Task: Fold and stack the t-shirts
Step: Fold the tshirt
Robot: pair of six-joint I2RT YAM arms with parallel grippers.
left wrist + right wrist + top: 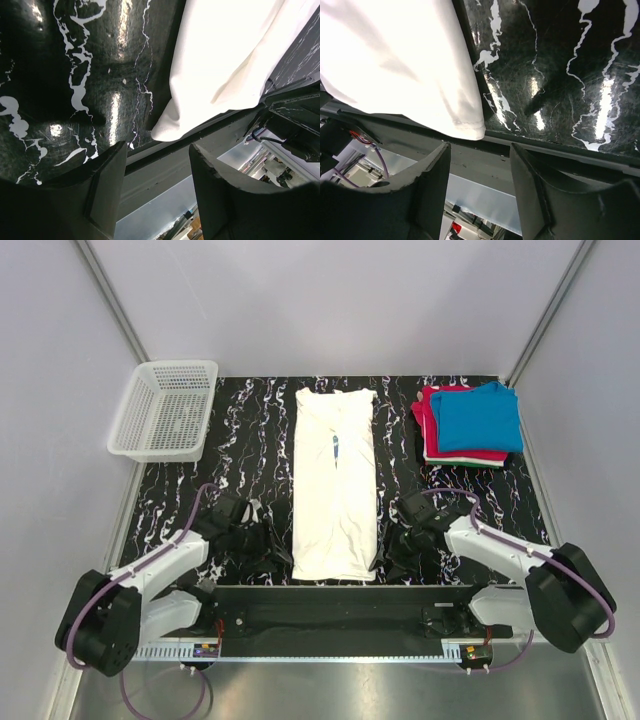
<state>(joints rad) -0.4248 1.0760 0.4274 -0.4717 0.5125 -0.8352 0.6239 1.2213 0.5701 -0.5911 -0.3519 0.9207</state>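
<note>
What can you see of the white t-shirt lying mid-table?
The white t-shirt is soft-looking cloth, folded lengthwise into a narrow strip, collar at the far end, with a small blue mark on its far half. It lies flat on the black marbled table, hem corners at the near edge. The open left pincer and right pincer flank those corners without touching.

- Bench point(250, 450): glossy black with white marble veining.
- Long t-shirt point(335, 500): plain white, with one small blue mark towards its far end.
- Blue t-shirt point(480, 418): solid mid-blue.
- Red-pink t-shirt point(427, 418): solid red-pink, with a thin pale edge under it.
- Basket point(165, 410): white mesh.
- Left arm point(160, 565) and right arm point(490, 545): white shells, black joints, purple cables point(190, 510).
</note>
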